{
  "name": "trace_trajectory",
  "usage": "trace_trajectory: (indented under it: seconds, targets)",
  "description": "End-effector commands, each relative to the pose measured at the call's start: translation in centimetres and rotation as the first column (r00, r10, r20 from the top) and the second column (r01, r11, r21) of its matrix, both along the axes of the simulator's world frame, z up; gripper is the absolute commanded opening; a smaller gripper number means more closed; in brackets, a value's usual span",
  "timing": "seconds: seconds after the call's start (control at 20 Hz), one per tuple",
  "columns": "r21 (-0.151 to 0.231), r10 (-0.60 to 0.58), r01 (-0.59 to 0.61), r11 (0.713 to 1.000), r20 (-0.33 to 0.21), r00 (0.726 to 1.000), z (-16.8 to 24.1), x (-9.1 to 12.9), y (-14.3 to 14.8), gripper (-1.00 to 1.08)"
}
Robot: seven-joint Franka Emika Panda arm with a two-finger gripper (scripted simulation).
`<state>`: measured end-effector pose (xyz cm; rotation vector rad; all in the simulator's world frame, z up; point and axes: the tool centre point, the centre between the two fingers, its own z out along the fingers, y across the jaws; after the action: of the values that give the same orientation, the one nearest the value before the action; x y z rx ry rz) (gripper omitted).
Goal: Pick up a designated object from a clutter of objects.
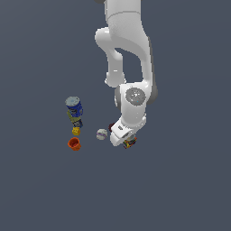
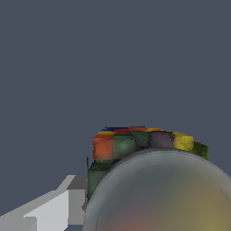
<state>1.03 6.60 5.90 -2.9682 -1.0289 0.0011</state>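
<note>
Under the arm's wrist, right of centre in the exterior view: small cluster of many-coloured blocks with a pale round thing over it, mostly hidden by the tool (image 1: 126,140), only a patch of colour visible below the white hand. Seen close in the wrist view (image 2: 149,180): pale shiny round thing filling the lower frame, separate block faces of red, orange, green, purple and yellow behind it. One grey finger (image 2: 54,207) just beside the round thing; second finger out of view. Tool state: cannot tell whether spread or pinching the round thing; contact not resolved.

Toward the exterior view's left: white ball (image 1: 102,134) near the tool; dark red ball (image 1: 111,127) partly hidden behind the hand. Farther left, a column well apart from the blocks: blue can (image 1: 74,107) upright, yellow piece (image 1: 76,131) below it, orange cup (image 1: 74,144) lowest. All on a plain grey table (image 1: 180,189).
</note>
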Motion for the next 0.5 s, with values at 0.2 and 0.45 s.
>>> trace_trajectory:
  seconds: [0.2, 0.45]
  targets:
    - [0.000, 0.001, -0.001, 1.000, 0.000, 1.000, -0.11, 0.02, 0.04, -1.00]
    - [-0.001, 0.000, 0.000, 1.000, 0.002, 1.000, 0.01, 0.04, -0.04, -1.00]
